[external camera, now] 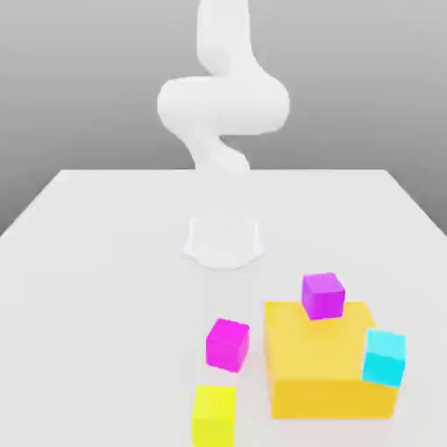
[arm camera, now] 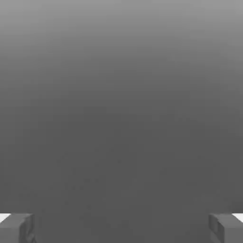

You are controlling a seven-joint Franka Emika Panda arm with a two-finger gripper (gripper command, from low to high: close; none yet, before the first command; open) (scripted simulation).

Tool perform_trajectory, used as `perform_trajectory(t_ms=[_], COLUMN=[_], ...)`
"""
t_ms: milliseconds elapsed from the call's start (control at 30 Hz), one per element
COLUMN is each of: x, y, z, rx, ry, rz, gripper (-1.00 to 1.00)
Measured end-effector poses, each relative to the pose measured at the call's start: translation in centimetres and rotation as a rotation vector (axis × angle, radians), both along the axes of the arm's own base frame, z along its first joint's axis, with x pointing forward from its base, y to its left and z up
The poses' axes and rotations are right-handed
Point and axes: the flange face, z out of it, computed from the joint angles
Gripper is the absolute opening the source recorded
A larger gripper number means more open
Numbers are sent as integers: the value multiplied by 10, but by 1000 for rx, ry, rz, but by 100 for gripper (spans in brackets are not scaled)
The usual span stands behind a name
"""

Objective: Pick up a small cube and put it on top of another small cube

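The pink cube (external camera: 228, 343) sits alone on the bench (external camera: 105, 262), just beside the big orange block (external camera: 327, 371) on the exterior view's left, with a clear gap between them. A yellow cube (external camera: 214, 415) lies near it toward the camera. A purple cube (external camera: 323, 295) rests on the block's top at its far edge, and a cyan cube (external camera: 384, 357) sits at the block's corner on the exterior view's right; we cannot tell whether it rests on the block or leans against it.

The arm (external camera: 223, 105) stands well back, raised above its base. In the hand view the fingertips (arm camera: 16, 228) sit far apart at the frame's two lower corners with nothing between them, so the jaws are wide and empty.

We judge the step in hand to be the reach to the pink cube. To do it well we bring the jaws down from straight above, centred on the cube. We turn them so the fingers close across the faces that point to the arm and the camera, since the block crowds one side. We descend squarely, close on flat faces rather than corners, and lift straight up before carrying it to another small cube, probably the yellow one.
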Motion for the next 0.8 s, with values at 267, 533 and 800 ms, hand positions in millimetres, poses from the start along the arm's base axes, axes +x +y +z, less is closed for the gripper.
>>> perform_trajectory(t_ms=[267, 533, 800], x=[49, 39, -23], y=[5, 4, 4], z=[-158, -310, -438], rx=[-218, -349, -399], ry=[231, 443, 619], rz=[283, 606, 968], gripper=[0, 0, 0])
